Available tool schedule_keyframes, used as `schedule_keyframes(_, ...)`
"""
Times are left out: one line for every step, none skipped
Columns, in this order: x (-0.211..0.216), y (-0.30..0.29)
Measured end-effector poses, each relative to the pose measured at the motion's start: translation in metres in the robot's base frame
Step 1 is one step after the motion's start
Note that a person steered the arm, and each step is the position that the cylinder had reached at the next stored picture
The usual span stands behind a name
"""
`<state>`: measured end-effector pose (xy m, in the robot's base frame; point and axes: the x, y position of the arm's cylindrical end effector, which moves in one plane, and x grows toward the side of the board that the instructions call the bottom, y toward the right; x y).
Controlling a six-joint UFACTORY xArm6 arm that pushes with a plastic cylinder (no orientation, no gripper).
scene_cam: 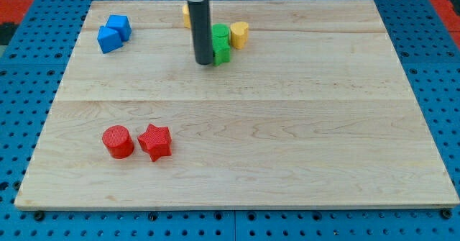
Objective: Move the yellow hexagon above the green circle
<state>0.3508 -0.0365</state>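
Note:
My tip [204, 63] rests on the board near the view's top centre, right against the left side of a green block [223, 52]. A second green block [221, 34] sits just above that one; the upper of the two is the circle. A yellow block [240, 34], heart-shaped, touches the upper green block on its right. Another yellow block [186, 15] shows at the view's top, mostly hidden behind the rod, so its shape is unclear.
Two blue blocks [118, 26] [109, 40] touch each other at the view's upper left. A red circle [118, 142] and a red star [155, 142] sit side by side at the lower left. The wooden board [287, 126] lies on a blue pegboard.

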Motion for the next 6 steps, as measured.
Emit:
schedule_keyframes(-0.004, 0.021)
schedule_keyframes(0.011, 0.001)
schedule_keyframes(-0.009, -0.102)
schedule_keyframes(-0.074, -0.131)
schedule_keyframes(-0.117, -0.118)
schedule_keyframes(-0.132, -0.088)
